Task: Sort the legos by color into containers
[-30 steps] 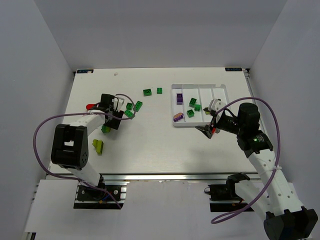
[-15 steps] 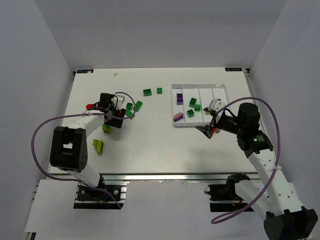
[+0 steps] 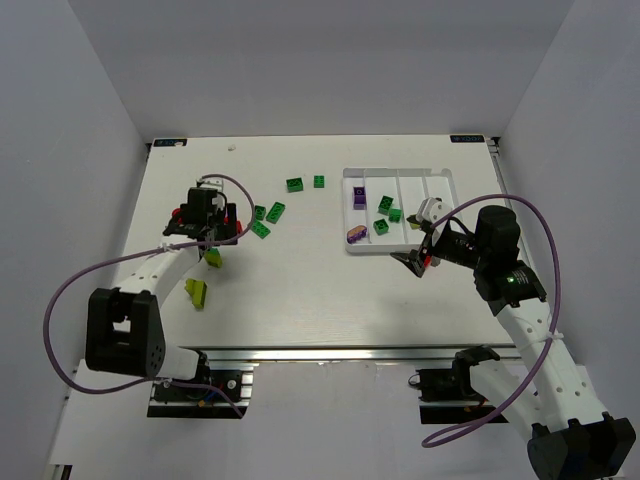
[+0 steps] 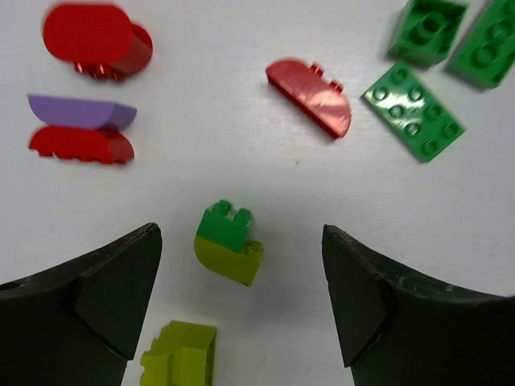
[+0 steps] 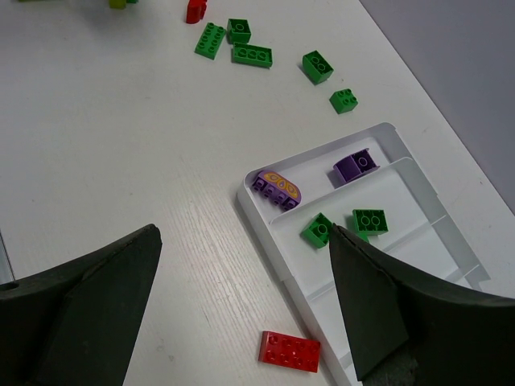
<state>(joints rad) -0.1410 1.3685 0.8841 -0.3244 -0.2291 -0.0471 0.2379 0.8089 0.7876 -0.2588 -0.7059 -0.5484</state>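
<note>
White bench (image 3: 300, 290), left tool (image 4: 240, 241) spread over a green-and-lime lego (image 4: 228, 248), right tool (image 5: 244, 241) spread, empty, near the tray (image 5: 278, 257) corner.

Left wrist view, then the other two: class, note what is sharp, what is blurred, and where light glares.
Left wrist: legos sharp, a glare streak on the red half-round brick, dark gripper fingers soft-edged. Right wrist: table grain crisp, near fingers blurred. Top external: even light, faint shadows.
</note>
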